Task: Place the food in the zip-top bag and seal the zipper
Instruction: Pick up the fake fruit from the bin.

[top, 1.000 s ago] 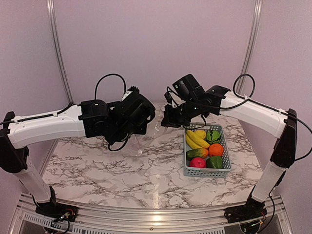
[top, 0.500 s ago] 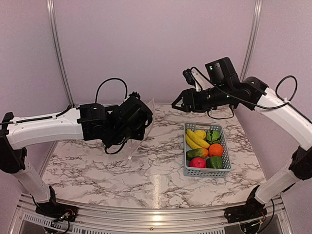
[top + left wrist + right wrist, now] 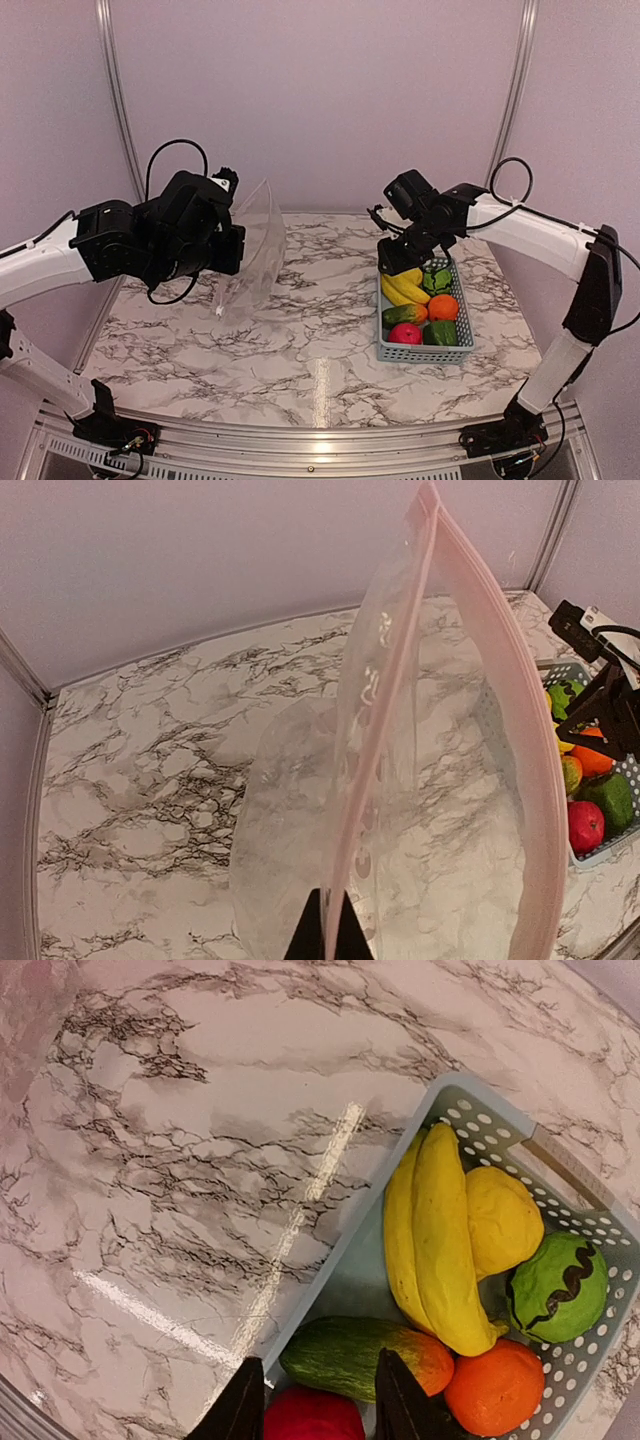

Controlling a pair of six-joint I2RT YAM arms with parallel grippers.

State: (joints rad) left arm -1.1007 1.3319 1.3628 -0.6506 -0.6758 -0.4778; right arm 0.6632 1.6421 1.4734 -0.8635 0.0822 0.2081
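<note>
My left gripper (image 3: 236, 247) is shut on the clear zip-top bag (image 3: 256, 243) and holds it up above the left of the table. In the left wrist view its fingertips (image 3: 325, 938) pinch the pinkish zipper (image 3: 396, 685); the bag (image 3: 450, 810) has its mouth spread open. My right gripper (image 3: 402, 258) hangs open and empty (image 3: 318, 1400) over the far-left end of the food. Below it lie the red apple (image 3: 312, 1418), mango (image 3: 360, 1358), banana (image 3: 440, 1250), orange (image 3: 497, 1385), round yellow fruit (image 3: 505, 1215) and green pepper (image 3: 560, 1288).
The food sits in a grey-blue perforated basket (image 3: 470, 335) on the right of the marble table (image 3: 300, 340); its rim also shows in the right wrist view (image 3: 480, 1100). Lilac walls with metal posts (image 3: 118, 100) close the back and sides.
My left arm has drawn back to the left and lifted the bag higher. My right arm has come down from high up to just above the basket's far-left end.
</note>
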